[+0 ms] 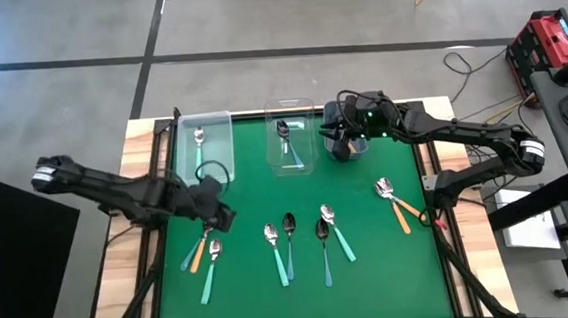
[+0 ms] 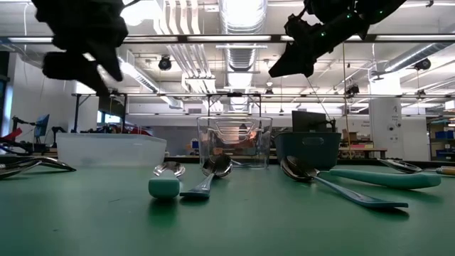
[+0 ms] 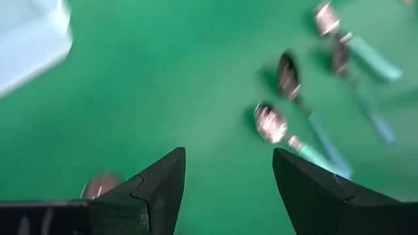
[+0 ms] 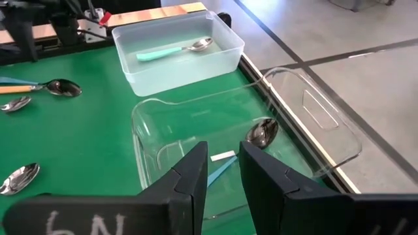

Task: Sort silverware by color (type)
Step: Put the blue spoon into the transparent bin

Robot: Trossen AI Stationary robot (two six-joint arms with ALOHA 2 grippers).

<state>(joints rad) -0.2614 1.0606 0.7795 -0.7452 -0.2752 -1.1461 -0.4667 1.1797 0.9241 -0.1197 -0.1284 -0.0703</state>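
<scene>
Handwritten marks, seemingly "6N", are showing on the right pincer (image 4: 223, 171), which is hanging partly open and empty over the dark bin (image 1: 292, 138) at the desk's (image 1: 373, 283) twelve o'clock. The left pincer (image 3: 227, 179), gaping empty, is hovering at nine o'clock above loose spoons (image 1: 305, 240); the high and right wrist views are showing the mint spoon (image 4: 175, 49) inside the frosted bin (image 4: 179, 55).

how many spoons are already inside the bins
2: one mint-handled spoon in the frosted bin at the mat's far left, one blue-handled spoon in the clear bin beside it. The dark bin's contents are hidden.
</scene>
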